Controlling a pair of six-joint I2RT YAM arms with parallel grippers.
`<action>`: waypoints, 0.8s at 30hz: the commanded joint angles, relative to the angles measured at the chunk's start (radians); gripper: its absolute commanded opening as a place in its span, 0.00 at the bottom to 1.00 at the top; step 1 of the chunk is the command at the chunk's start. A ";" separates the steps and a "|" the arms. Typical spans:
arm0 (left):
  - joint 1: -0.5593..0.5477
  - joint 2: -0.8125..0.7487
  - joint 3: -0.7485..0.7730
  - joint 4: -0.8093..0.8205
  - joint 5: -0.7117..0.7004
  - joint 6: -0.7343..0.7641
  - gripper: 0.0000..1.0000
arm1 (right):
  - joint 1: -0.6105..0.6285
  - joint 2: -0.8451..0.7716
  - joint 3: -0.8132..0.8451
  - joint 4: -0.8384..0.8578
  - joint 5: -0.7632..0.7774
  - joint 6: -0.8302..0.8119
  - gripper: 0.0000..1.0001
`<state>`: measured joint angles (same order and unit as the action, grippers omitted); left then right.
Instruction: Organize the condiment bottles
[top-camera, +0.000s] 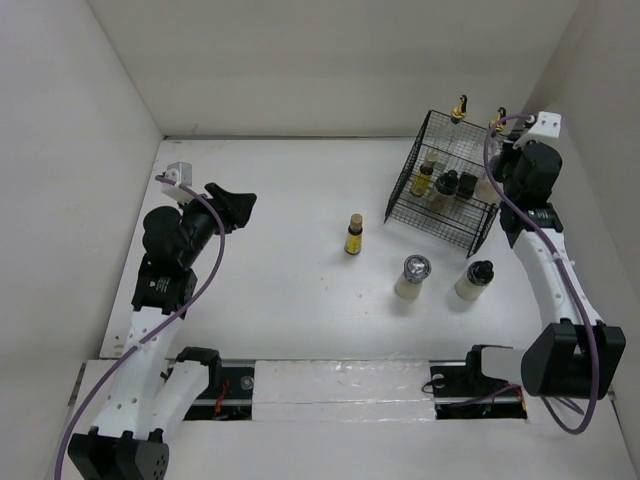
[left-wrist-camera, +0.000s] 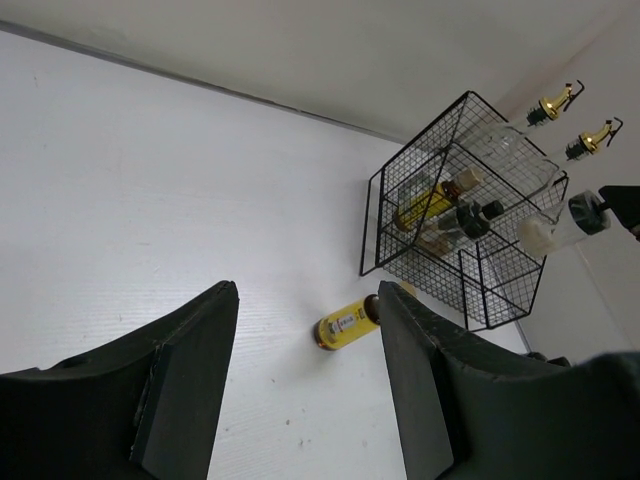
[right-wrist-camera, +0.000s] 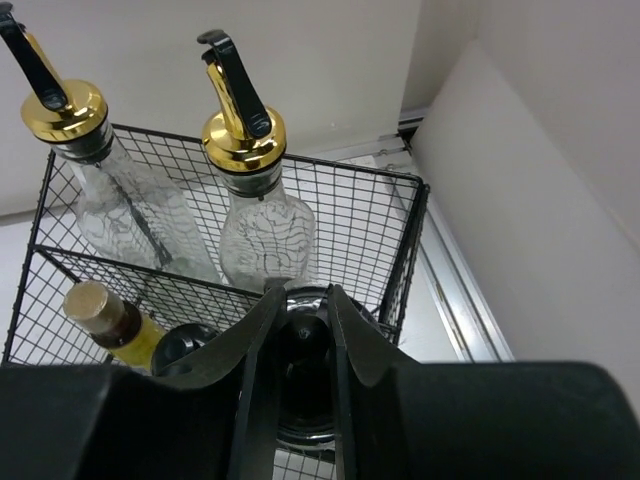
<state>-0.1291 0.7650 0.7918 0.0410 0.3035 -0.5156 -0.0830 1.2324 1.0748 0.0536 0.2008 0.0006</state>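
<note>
The left gripper (top-camera: 243, 210) hangs over bare table (top-camera: 280, 300) at the left, fingers apart and holding nothing. Right of it, in the open, a small amber bottle (top-camera: 354, 235) stands upright. Further right and nearer the arms stand two squat pale jars, one clear-topped (top-camera: 412, 279) and one dark-lidded (top-camera: 474, 281), both upright. Behind them the wire basket (top-camera: 410, 180) holds two tall glass bottles (right-wrist-camera: 258, 215) with gold pourers pointing up, crowding its back. At the basket's right edge, the right gripper (right-wrist-camera: 303, 295) pinches the held jar (left-wrist-camera: 550, 228) by its dark cap, its long axis in line with the fingers. Whether it is inside the wire is unclear.
</note>
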 joint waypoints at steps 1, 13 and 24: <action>0.005 0.000 0.006 0.053 0.005 -0.004 0.54 | -0.012 0.030 0.060 0.176 -0.055 0.013 0.00; 0.005 -0.009 0.006 0.043 0.005 -0.004 0.54 | 0.009 0.118 -0.096 0.295 -0.058 0.064 0.00; 0.005 -0.009 -0.003 0.054 0.010 -0.004 0.59 | 0.009 0.167 -0.135 0.267 -0.032 0.088 0.38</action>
<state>-0.1291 0.7704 0.7918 0.0414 0.3069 -0.5171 -0.0784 1.4193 0.8833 0.2394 0.1688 0.0780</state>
